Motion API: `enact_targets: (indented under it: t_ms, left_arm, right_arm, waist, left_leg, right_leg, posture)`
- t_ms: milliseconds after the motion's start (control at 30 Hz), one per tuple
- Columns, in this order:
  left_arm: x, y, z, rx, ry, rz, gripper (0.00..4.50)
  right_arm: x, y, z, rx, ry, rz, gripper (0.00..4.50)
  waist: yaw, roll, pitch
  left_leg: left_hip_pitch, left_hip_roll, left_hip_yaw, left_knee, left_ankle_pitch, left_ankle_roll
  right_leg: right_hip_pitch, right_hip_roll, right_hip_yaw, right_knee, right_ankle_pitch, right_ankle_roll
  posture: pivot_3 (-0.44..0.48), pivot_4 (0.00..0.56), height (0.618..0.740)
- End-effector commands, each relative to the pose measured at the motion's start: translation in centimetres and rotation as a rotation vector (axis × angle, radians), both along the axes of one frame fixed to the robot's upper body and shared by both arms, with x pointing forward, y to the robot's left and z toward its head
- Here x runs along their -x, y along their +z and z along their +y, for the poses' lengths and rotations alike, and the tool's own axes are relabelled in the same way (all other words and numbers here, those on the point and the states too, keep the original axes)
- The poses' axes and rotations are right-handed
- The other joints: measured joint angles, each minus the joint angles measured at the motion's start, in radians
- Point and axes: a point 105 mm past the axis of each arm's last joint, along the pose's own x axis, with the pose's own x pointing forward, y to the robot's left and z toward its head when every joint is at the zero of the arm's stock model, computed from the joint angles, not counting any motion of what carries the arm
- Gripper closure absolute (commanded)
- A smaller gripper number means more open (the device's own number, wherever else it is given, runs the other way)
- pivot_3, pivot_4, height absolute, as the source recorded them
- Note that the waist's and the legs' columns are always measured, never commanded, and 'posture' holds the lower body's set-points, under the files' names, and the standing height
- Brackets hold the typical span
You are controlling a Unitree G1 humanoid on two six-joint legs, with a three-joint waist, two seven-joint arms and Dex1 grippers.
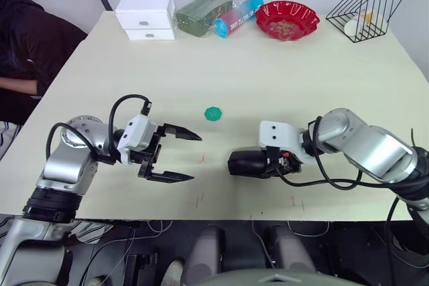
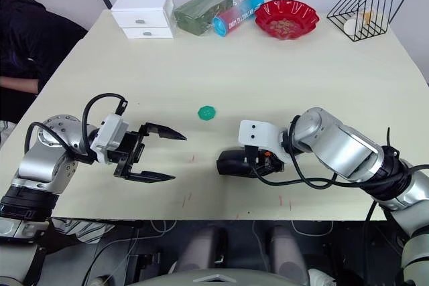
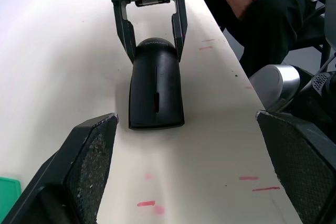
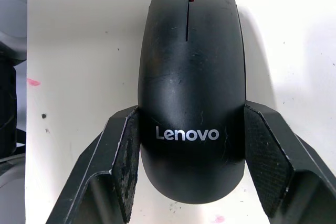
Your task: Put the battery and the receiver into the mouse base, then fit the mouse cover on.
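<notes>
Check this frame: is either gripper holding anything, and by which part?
The right gripper clasps the assembled black mouse by its two sides at the rear, logo end, with the mouse resting on the table. The left gripper is open, holding nothing.

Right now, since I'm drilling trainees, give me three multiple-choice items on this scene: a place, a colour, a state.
1. Where is the small round toothed plastic disc? A on the floor; B on the pale table between the arms; C in a hand.
2. Its colour? A green; B yellow; C white.
3. The right hand is: A open, empty; B closed on the black oval plastic mouse; C gripping the disc.
Key: B, it lies on bare tabletop; A, plainly green; B, fingers press both mouse sides.
</notes>
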Motion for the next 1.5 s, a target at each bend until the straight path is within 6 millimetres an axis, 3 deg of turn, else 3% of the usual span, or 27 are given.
enact_targets:
  t_ms: [33, 1500]
  left_arm:
    - [0.40, 0.95, -0.03, -0.006, -0.045, -0.035, 0.00]
    - [0.42, 0.42, 0.04, -0.008, -0.049, -0.036, 0.00]
  right_arm:
    - [-0.19, 0.09, 0.21, 0.010, -0.018, -0.005, 2.23]
    - [-0.01, 0.25, -0.04, 0.011, -0.061, 0.021, 2.23]
  waist:
    - [-0.001, 0.000, 0.000]
    - [0.000, 0.000, 0.000]
  left_leg:
    - [0.000, 0.000, 0.000, 0.000, 0.000, 0.000]
    - [0.000, 0.000, 0.000, 0.000, 0.000, 0.000]
  right_leg:
    - [0.000, 0.000, 0.000, 0.000, 0.000, 0.000]
    - [0.000, 0.000, 0.000, 0.000, 0.000, 0.000]
  posture:
    - [0.000, 0.150, 0.740]
    - [0.000, 0.150, 0.740]
